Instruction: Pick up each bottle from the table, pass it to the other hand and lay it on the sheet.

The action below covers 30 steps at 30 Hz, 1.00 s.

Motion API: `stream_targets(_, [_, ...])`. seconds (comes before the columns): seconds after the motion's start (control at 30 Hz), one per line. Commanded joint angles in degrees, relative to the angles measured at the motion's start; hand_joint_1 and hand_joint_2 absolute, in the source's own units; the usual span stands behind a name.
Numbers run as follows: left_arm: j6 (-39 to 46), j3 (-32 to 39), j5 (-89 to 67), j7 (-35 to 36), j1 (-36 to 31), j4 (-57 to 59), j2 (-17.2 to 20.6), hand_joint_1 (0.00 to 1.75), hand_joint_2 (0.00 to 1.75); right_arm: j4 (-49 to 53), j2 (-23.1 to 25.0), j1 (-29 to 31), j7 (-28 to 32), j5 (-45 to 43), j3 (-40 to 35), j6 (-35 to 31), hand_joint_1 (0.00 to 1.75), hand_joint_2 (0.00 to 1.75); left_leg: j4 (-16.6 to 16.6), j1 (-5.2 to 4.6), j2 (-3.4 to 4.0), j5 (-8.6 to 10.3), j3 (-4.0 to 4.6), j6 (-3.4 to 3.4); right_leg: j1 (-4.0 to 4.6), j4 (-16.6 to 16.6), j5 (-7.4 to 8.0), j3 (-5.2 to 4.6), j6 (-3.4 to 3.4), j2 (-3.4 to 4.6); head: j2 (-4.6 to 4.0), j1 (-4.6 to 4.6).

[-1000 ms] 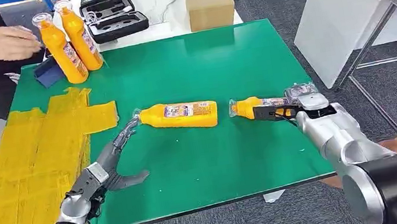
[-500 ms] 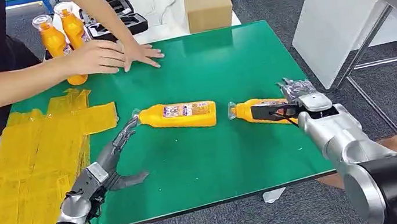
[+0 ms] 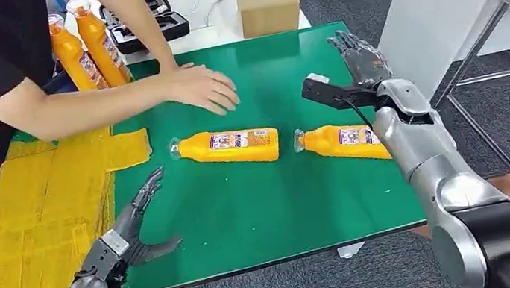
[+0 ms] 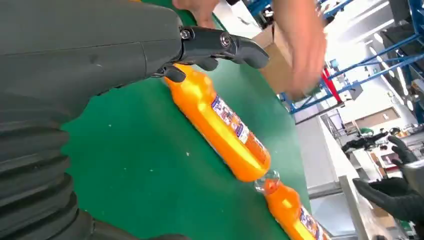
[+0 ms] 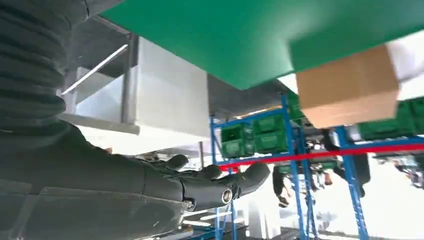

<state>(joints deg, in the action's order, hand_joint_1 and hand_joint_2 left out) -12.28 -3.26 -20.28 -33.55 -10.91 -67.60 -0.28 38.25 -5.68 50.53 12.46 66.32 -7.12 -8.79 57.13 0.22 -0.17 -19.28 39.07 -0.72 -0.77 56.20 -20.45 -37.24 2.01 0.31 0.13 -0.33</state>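
Two orange bottles lie on their sides on the green table (image 3: 261,211): the left bottle (image 3: 226,146) near the middle and the right bottle (image 3: 346,141) beside it. My left hand (image 3: 132,225) hovers open low over the table's front left, short of the left bottle's cap. The left wrist view has both bottles, the left one (image 4: 220,127) just beyond my fingers (image 4: 225,45) and the right one (image 4: 295,212) farther off. My right hand (image 3: 354,70) is raised open above the table behind the right bottle, holding nothing; its spread fingers (image 5: 215,187) are bare. The yellow sheet (image 3: 36,212) covers the table's left side.
A person's arm reaches across the back of the table, its hand (image 3: 207,90) flat near the left bottle. Two more orange bottles (image 3: 90,50) stand at the back left. A cardboard box (image 3: 266,3) and a black case (image 3: 160,25) sit on the white table behind.
My right hand has let go of the right bottle and risen away toward the back, open. My left hand drew back from the left bottle's cap. The person's hand moved across the table.
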Motion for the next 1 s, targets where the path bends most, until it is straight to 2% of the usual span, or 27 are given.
stream_targets(0.03, [-0.30,2.60,-0.04,0.14,0.50,-0.11,0.51,0.00,1.75,-0.79,-3.34,1.71,0.45,-5.30,-6.19,6.79,0.00,1.75,0.07,-0.01,0.02,-0.22,-0.26,0.04,0.01,0.06,-0.21,0.26,-0.09,-0.03,0.00,0.00])
stream_targets(0.17, [-0.43,3.27,0.15,-0.02,0.81,-0.08,0.81,0.00,1.75,-7.03,-4.64,1.50,2.25,-8.59,-8.38,10.59,0.00,1.75,0.05,0.03,-0.01,-0.20,-0.26,0.04,0.04,-0.01,-0.17,0.30,-0.08,-0.04,0.00,0.00])
stream_targets(0.43, [-0.44,3.31,0.17,-0.06,0.89,-0.10,0.81,0.00,1.75,-7.20,-4.75,1.16,2.65,-8.90,-8.42,10.41,0.00,1.75,0.01,-0.02,0.00,-0.14,-0.13,0.03,0.00,0.02,-0.12,0.14,-0.06,-0.01,0.00,-0.02])
stream_targets(0.47, [-0.30,3.50,0.11,-0.06,1.27,-0.30,0.99,0.00,1.75,-7.19,-5.80,0.51,3.02,-8.19,-10.91,13.96,0.00,1.75,0.01,0.00,0.01,-0.10,-0.04,0.02,0.01,0.00,-0.06,0.05,-0.04,0.00,0.00,0.00])
stream_targets(0.5, [-0.12,3.88,0.10,-0.07,1.72,-0.51,1.06,0.00,1.75,-7.06,-6.77,-0.48,3.20,-7.96,-12.75,14.78,0.00,1.75,0.04,-0.01,0.02,-0.20,-0.19,0.03,0.01,0.03,-0.17,0.20,-0.08,0.00,0.00,-0.02])
stream_targets(0.6, [-0.11,4.48,0.46,-0.34,2.35,-0.69,1.06,0.00,1.75,-7.08,-7.83,-2.38,3.95,-8.60,-13.79,14.31,0.00,1.75,-0.02,0.04,-0.04,-0.20,-0.27,0.04,0.06,-0.08,-0.17,0.31,-0.07,-0.07,0.00,-0.02])
stream_targets(0.77, [-0.09,4.45,0.45,-0.32,2.24,-0.72,0.95,0.00,1.75,-6.92,-7.72,-2.02,3.90,-8.51,-13.96,14.41,0.00,1.75,0.03,0.00,0.00,-0.13,0.00,0.02,0.01,0.01,-0.10,0.04,-0.04,0.00,0.00,0.00])
stream_targets(1.0, [0.06,4.67,0.42,-0.35,2.41,-0.74,0.71,0.00,1.75,-6.25,-8.15,-2.68,3.73,-8.71,-15.04,14.72,0.00,1.75,0.03,0.00,0.01,-0.24,-0.14,0.06,0.02,0.01,-0.18,0.13,-0.08,-0.01,0.00,-0.02])
